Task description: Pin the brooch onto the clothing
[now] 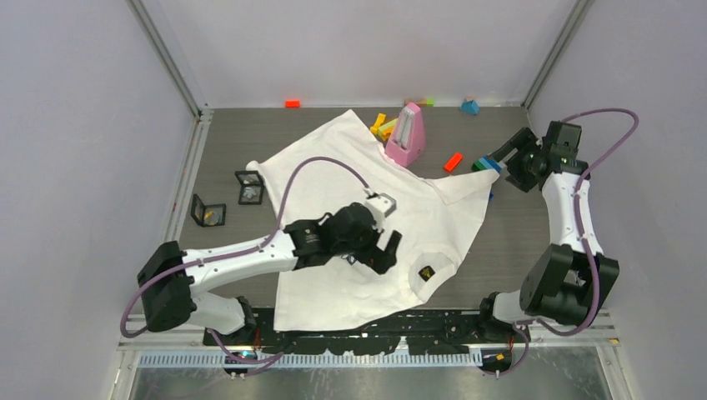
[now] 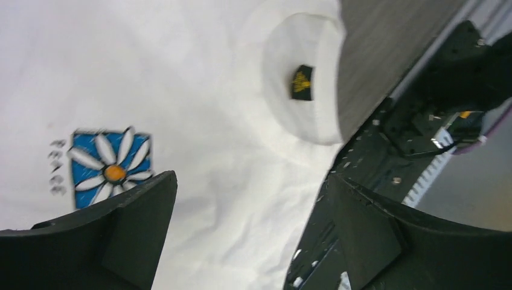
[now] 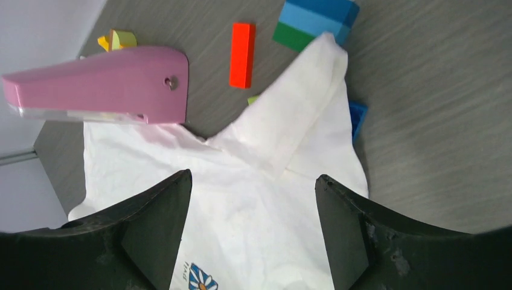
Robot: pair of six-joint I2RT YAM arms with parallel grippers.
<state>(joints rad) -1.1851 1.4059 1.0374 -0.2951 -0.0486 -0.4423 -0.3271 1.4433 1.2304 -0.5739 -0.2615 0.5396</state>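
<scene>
The white T-shirt (image 1: 433, 217) lies spread over the middle of the table. Its blue-and-white daisy print (image 2: 108, 169) and black neck label (image 2: 302, 81) show in the left wrist view. The label also shows in the top view (image 1: 426, 272). My left gripper (image 1: 379, 254) hovers over the shirt's middle, open and empty (image 2: 252, 181), with the print beside its left finger. My right gripper (image 1: 498, 158) is open and empty (image 3: 253, 178) above the shirt's right sleeve (image 3: 296, 115). Two small black square cases (image 1: 249, 187) (image 1: 208, 211) lie left of the shirt. I cannot make out a brooch.
A pink wedge-shaped object (image 1: 406, 133) stands on the shirt's far edge (image 3: 121, 84). Loose bricks lie around it: a red one (image 3: 242, 54), a blue-and-green block (image 3: 314, 21), yellow ones (image 1: 382, 127), an orange one (image 1: 292, 103). Walls close in three sides.
</scene>
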